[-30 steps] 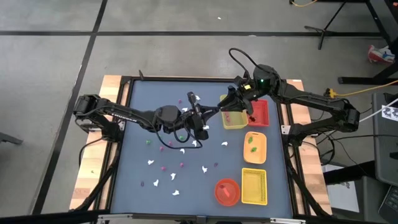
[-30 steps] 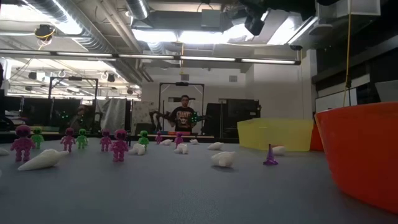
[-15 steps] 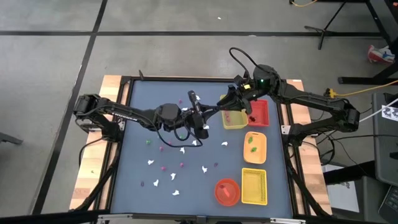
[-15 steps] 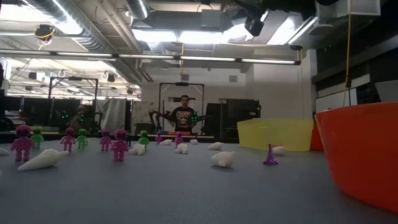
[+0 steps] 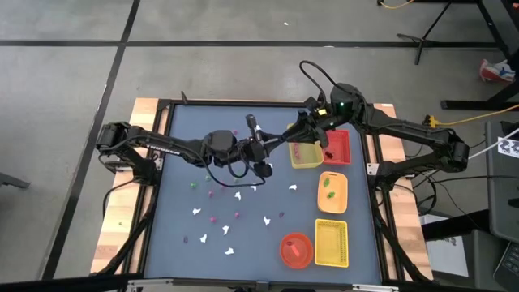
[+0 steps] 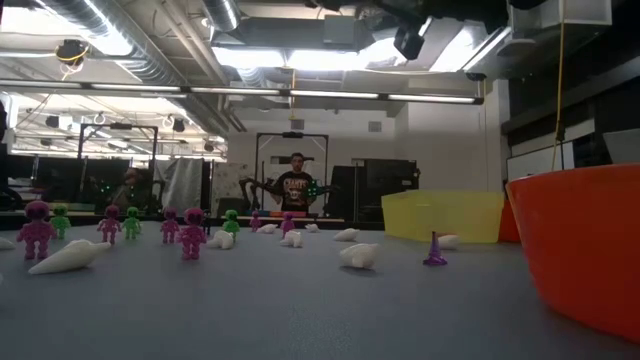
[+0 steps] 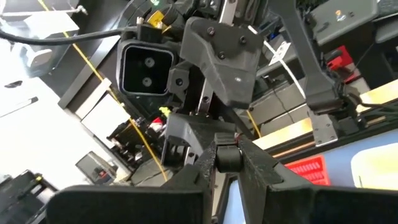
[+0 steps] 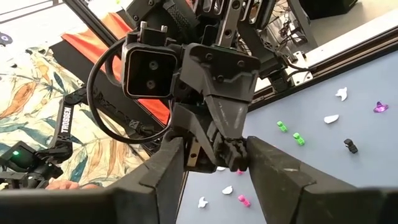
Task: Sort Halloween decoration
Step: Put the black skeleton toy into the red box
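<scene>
From above, my left gripper (image 5: 263,166) and my right gripper (image 5: 293,134) meet tip to tip over the back part of the grey-blue table (image 5: 186,130), just beside the yellow rectangular plastic tray (image 5: 306,165). The tiny white, pink and green Halloween decoration pieces (image 5: 237,195) lie scattered on the table nearer the front. The low camera shows neither gripper, but rows of small pink and green figures (image 6: 192,232) and white ghost shapes (image 6: 70,256) standing loose. Through my left wrist camera, my left fingers nearly touch at the tips; I cannot tell whether a piece is pinched there. Through my right wrist camera, my right fingers stand wide apart on either side of the left gripper's tips and hold nothing. I judge this a handover. If my left lets go before my right closes, anything so small would drop and bounce away. A poorly aligned squeeze could also clamp my own fingers.
</scene>
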Available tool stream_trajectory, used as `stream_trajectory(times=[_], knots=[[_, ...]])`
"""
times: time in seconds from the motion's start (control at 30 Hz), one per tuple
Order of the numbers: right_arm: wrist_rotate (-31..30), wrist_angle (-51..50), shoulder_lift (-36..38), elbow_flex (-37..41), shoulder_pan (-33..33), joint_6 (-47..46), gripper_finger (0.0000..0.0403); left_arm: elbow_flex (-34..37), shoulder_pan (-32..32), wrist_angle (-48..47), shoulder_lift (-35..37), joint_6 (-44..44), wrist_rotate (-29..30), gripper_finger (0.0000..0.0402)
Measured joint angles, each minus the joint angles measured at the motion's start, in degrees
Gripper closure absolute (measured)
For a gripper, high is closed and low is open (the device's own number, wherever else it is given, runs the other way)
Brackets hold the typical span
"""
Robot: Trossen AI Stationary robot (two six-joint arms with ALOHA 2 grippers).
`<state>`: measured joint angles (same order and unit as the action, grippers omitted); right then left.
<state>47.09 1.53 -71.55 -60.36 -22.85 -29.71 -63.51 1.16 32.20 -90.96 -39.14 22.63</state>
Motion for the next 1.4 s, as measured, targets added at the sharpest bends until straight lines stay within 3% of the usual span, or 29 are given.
stream_trajectory(times=[0.33,0.57,0.9,1.17,1.4], knots=[[-0.14,-0.07,-0.02,0.0,-0.04,0.0,0.0332,0.0,-0.04,0.0,0.0,-0.02,-0.02,0.0372],[-0.09,-0.07,-0.02,0.02,-0.04,0.0,0.0375,0.0,-0.04,-0.19,0.0,-0.02,0.18,0.0372],[-0.02,-0.08,-0.02,0.02,-0.04,0.02,0.0381,0.0,0.0,-0.23,0.0,-0.02,0.22,0.0366],[-0.09,-0.41,-0.02,0.0,-0.07,1.66,0.038,0.0,0.14,-0.64,0.0,2.39,0.14,0.0301],[-1.18,-6.94,-0.02,0.02,0.0,6.73,0.038,0.0,0.09,-4.72,0.0,4.65,0.67,0.0257]])
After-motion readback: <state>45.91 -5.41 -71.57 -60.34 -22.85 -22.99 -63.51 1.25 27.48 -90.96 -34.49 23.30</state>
